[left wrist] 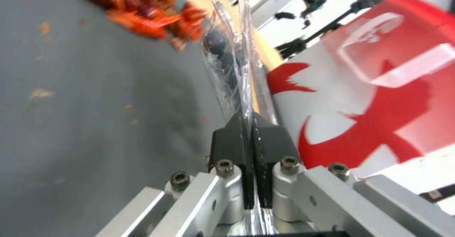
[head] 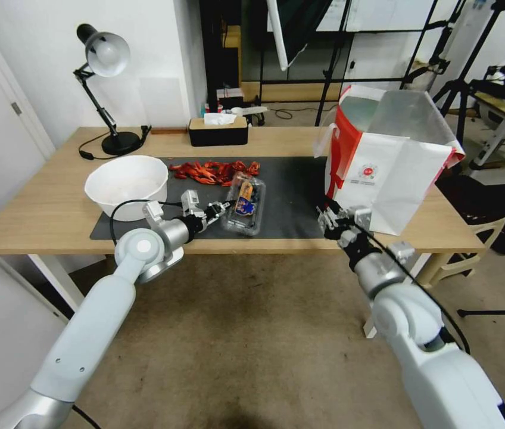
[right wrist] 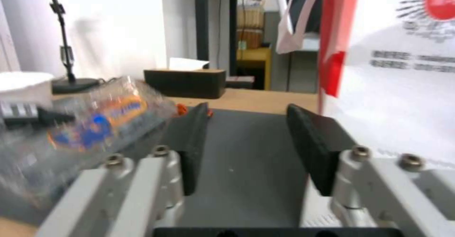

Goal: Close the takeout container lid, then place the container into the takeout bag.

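Left end effector (head: pixel 221 208) pinches the takeout container's (head: pixel 245 202) left edge, its long axis running toward the table's back.

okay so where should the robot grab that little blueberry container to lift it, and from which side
Grip the thin double rim of the takeout container, coming in low from its left. The flanges meet there in a flat lip that narrow pads can pinch; the left pincer is shut on it. The right pincer waits open by the takeout bag.

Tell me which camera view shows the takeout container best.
The head view: the whole takeout container is held tilted just above the dark mat, label up, the left gripper shut on its edge. The left wrist view shows it edge-on between the fingers. The right wrist view shows it blurred beside the open right gripper.
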Controlling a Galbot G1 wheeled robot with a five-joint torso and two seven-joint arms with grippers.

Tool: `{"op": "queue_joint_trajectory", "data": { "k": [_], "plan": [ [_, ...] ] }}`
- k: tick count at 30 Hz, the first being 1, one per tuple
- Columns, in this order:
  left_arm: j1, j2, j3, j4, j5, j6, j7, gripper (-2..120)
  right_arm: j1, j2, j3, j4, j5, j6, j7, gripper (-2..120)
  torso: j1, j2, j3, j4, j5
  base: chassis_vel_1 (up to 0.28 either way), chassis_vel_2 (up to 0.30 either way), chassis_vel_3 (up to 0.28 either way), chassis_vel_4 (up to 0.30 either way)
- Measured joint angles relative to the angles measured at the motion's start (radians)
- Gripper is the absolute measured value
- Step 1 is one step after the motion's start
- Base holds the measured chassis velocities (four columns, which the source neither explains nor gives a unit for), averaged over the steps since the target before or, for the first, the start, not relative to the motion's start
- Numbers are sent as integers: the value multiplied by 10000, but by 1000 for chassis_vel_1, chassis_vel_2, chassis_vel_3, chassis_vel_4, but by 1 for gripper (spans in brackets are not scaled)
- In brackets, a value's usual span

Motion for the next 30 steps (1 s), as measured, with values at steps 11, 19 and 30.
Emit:
{"op": "queue_joint_trajectory", "data": {
  "k": [11,19,30],
  "plan": [
    [-59,303,46,-301,965,-1476,1051,0,-1300,440,140,-262,-1383,1492,83,84,0,0,0,0,-1,0,0,0,0],
    [-960,315,113,175,1662,-2560,1849,0,-1899,764,24,-281,-1680,1782,145,100,0,0,1,0,0,0,0,0,0],
    [-3287,-455,1514,1301,2309,-4300,1980,0,-2343,1298,-110,-337,-2255,2045,185,100,2,-1,3,-3,-3,0,0,0,0]
  ]
}}
